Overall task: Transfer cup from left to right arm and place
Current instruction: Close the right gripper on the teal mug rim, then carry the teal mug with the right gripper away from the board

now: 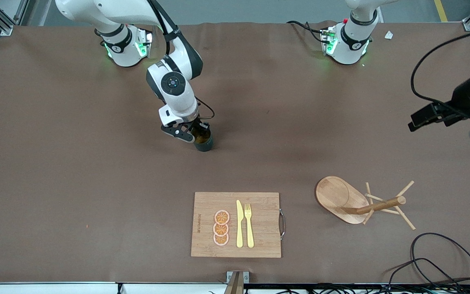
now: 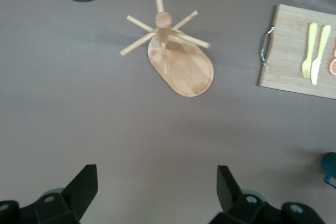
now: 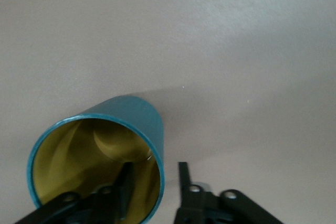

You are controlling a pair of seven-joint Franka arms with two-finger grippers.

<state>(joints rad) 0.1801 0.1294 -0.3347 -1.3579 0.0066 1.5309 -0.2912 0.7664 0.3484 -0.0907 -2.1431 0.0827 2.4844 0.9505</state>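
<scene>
The dark teal cup (image 1: 204, 141) stands upright on the brown table, in the middle toward the right arm's end. In the right wrist view its teal wall (image 3: 137, 114) and yellowish inside show. My right gripper (image 1: 196, 132) is over its rim, half open and closing, with one finger (image 3: 125, 179) inside the cup and the other outside, a gap on each side of the wall (image 3: 154, 174). My left gripper (image 1: 413, 124) moves open and empty above the table at the left arm's end (image 2: 157, 182). The cup's edge shows in the left wrist view (image 2: 331, 166).
A wooden cutting board (image 1: 263, 204) near the front edge carries three orange slices (image 1: 221, 228), a yellow knife (image 1: 239, 224) and a fork (image 1: 249, 224). A wooden mug tree (image 1: 377, 205) on an oval base (image 1: 335, 194) stands beside it. Black cables (image 1: 435, 261) lie at the near corner.
</scene>
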